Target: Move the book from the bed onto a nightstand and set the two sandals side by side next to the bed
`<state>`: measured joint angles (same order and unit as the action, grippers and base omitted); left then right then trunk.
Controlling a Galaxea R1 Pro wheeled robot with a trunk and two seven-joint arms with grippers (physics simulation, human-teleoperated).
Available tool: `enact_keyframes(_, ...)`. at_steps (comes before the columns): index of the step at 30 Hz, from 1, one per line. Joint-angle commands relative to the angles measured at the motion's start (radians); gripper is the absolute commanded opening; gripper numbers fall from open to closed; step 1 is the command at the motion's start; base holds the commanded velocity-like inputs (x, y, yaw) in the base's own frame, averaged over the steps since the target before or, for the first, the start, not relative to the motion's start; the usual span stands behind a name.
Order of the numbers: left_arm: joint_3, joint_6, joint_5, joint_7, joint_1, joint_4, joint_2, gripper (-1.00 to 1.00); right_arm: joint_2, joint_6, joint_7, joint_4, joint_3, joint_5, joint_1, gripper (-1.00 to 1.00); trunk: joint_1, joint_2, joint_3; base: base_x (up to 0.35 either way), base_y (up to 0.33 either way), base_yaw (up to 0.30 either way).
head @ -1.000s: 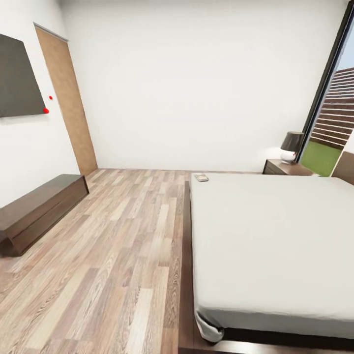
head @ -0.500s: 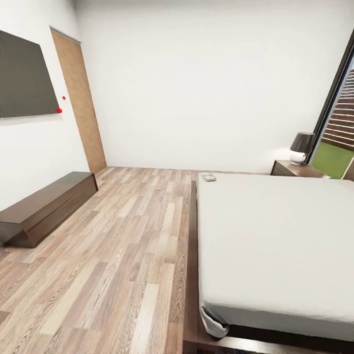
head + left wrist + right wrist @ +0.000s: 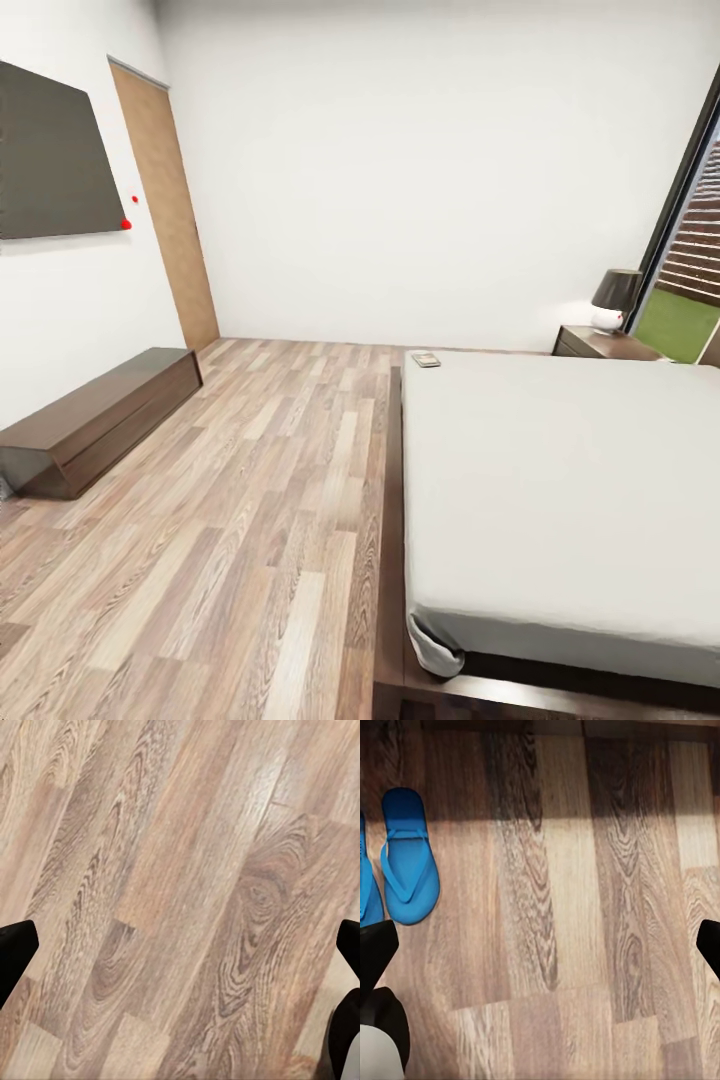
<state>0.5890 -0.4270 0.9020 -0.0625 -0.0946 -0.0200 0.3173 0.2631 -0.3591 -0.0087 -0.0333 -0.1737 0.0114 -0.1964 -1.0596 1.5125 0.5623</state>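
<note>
The bed [image 3: 560, 480] with its pale mattress and dark frame takes up the right of the head view. The book [image 3: 425, 360] lies on the mattress at its far left corner. Beyond the bed stands the nightstand [image 3: 598, 343] by the window. In the right wrist view two blue sandals, one whole [image 3: 409, 855] and one cut off by the frame edge [image 3: 366, 885], lie side by side on the plank floor. My right gripper [image 3: 540, 949] hangs open above the floor beside them, holding nothing. My left gripper [image 3: 180, 949] is open over bare planks.
A lamp [image 3: 615, 298] stands on the nightstand. A long dark console [image 3: 100, 415] runs along the left wall under a dark screen [image 3: 55, 155], with a wooden door [image 3: 165, 205] beyond. Open wood floor [image 3: 260, 500] lies between console and bed. A black-framed window [image 3: 690, 270] is at the right.
The whole head view has shifted, so the camera moved: door, console and bed sit further right in the picture. The book and bed themselves have not moved.
</note>
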Motion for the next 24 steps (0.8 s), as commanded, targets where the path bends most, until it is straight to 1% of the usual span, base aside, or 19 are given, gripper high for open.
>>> enact_keyframes(1, 0.005, -0.002, 0.011, -0.007, -0.001, 0.001, 0.000, 1.00, 0.000, -0.006, 0.000, -0.004, -0.002, 0.001, -0.001, 1.00, 0.000, 0.001, 0.001, -0.012, 0.023, 0.085)
enact_keyframes(9, 0.005, -0.002, 0.011, -0.007, -0.001, 0.001, 0.000, 1.00, -0.002, -0.006, 0.000, -0.004, -0.001, 0.001, -0.001, 1.00, 0.000, 0.001, 0.001, -0.006, 0.093, 0.194)
enact_keyframes(18, 0.005, -0.002, 0.010, -0.007, -0.001, 0.002, 0.000, 1.00, -0.002, -0.006, 0.000, -0.004, -0.001, 0.000, -0.001, 1.00, 0.000, 0.001, 0.001, -0.006, 0.045, 0.267)
enact_keyframes(24, 0.005, -0.002, 0.010, -0.007, -0.001, 0.001, 0.000, 1.00, -0.002, -0.006, 0.000, -0.004, -0.001, 0.000, -0.001, 1.00, 0.000, 0.001, 0.001, -0.092, 0.098, 0.286)
